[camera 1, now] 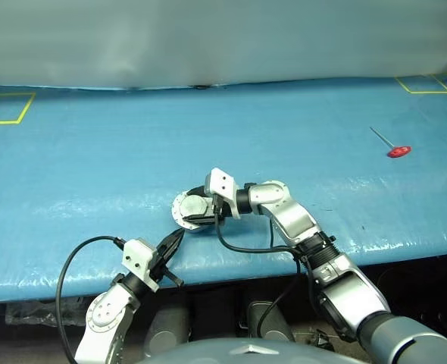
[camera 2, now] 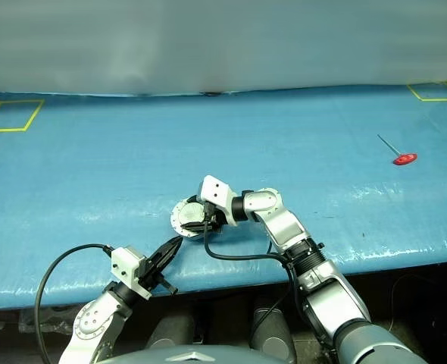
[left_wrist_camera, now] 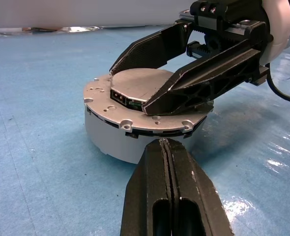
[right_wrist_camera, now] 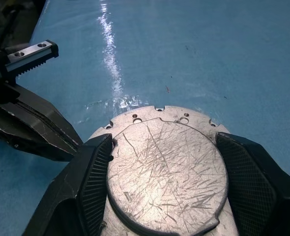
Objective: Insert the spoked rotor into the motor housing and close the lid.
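Two black fingers point(right_wrist_camera: 93, 182) of the right gripper point(right_wrist_camera: 164, 177) are straddling the raised centre of the round grey scratched metal lid point(right_wrist_camera: 167, 172), spread wide, one pad on each side. Lid is lying flat, face up, closed over the pale grey round motor housing point(left_wrist_camera: 110, 142) on the blue counter point(camera 1: 95, 159), axis vertical. Left gripper point(left_wrist_camera: 167, 147) is clenched empty, tips pointing level at the housing's rim, just beside it. Left gripper is nearer, right arm reaching in from the side. Spoked rotor prob. inside, hidden.
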Controlling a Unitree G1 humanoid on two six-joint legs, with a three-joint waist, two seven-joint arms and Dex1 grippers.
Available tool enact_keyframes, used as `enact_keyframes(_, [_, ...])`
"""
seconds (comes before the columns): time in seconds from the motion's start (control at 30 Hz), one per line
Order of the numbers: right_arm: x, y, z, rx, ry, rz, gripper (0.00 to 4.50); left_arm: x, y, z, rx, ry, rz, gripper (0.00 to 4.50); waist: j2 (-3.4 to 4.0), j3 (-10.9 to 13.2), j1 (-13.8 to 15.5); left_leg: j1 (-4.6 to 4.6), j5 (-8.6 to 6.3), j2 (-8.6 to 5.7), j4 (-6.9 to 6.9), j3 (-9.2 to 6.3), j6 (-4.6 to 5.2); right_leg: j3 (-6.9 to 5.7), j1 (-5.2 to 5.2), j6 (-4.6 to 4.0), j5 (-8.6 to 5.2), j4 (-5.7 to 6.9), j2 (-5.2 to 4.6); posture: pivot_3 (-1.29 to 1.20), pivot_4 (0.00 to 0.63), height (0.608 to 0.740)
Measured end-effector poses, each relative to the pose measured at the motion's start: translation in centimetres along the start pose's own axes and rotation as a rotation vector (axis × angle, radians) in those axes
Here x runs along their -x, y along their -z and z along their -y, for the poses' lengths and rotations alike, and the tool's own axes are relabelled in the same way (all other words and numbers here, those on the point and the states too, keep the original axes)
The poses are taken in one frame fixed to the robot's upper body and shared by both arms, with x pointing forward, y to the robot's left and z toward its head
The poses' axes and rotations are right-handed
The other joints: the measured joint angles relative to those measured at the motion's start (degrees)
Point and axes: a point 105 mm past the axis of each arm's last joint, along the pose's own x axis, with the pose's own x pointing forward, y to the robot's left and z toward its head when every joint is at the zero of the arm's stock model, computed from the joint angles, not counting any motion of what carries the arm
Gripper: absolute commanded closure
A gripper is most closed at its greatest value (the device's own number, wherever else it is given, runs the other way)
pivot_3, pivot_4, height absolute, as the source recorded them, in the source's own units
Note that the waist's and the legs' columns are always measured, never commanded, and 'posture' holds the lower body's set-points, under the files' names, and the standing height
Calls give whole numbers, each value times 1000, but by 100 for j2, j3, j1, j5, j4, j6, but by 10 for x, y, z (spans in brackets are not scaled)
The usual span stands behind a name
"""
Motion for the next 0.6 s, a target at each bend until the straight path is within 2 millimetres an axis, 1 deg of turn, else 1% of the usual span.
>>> enact_keyframes(0.17, [1,-2,2,21,-15,-5,1460,0,0,0,0,0,0,4500,1,0,-2,0,0,1,0,0,0,0,0,-1,1,1,0,0,150,740])
enact_keyframes(0.6, [-4,3,5,47,-26,-3,1460,0,0,1,4,0,0,4500,1,0,-3,1,0,0,0,1,0,1,1,-14,9,2,1,0,150,740])
